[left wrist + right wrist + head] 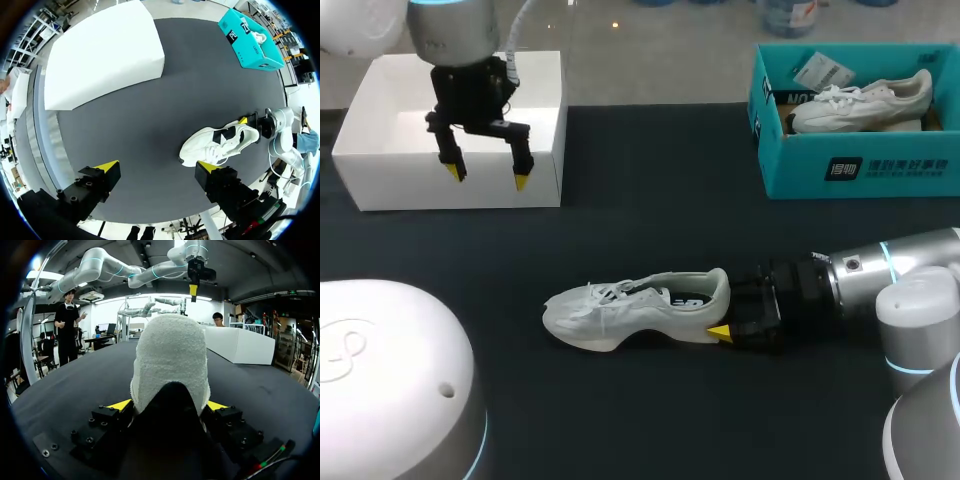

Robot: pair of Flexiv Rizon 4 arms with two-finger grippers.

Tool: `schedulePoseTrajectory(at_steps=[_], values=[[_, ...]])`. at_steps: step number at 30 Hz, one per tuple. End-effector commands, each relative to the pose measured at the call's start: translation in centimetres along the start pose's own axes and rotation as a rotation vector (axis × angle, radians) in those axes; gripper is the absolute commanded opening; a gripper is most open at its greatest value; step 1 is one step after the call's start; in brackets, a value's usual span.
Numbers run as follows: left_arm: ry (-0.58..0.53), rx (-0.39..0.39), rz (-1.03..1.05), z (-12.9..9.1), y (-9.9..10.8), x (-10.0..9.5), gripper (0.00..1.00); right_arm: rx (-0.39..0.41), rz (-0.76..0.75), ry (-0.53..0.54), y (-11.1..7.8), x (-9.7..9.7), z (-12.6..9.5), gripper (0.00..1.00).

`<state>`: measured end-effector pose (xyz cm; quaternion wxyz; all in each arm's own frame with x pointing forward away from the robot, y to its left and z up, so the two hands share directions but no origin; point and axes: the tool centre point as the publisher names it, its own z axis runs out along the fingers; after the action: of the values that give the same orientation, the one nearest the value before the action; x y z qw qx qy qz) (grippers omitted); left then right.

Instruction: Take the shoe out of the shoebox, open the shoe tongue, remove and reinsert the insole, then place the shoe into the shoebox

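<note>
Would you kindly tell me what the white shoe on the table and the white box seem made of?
The white shoe looks like matte knit or terry-like fabric; its heel appears nubbly up close. The white box is probably smooth matte cardboard, judging by flat walls and crisp edges.

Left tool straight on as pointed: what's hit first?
Probably the bare table between the white box and the shoe; the left tool seems to miss both, though depth is unclear.

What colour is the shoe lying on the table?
The shoe is white with black patches. The left wrist view shows it best.
</note>
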<state>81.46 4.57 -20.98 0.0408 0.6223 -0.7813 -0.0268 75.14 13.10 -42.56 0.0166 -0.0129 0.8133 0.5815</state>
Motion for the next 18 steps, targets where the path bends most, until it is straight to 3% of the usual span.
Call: schedulePoseTrajectory(at_steps=[1,7,13,18], values=[[-0.045,0.028,-0.003,2.1,1.2,3.0,1.0,0.004,0.001,-0.001,-0.3,0.3,0.5,0.0],[-0.073,0.099,-0.036,3.4,3.0,7.5,1.0,0.004,0.001,-0.001,-0.3,0.3,0.5,0.0],[-0.104,0.071,-0.011,5.8,3.6,13.3,1.0,0.004,0.001,-0.001,-0.3,0.3,0.5,0.0],[-0.133,0.066,-0.009,6.8,4.3,16.6,1.0,0.004,0.001,-0.001,-0.3,0.3,0.5,0.0]])
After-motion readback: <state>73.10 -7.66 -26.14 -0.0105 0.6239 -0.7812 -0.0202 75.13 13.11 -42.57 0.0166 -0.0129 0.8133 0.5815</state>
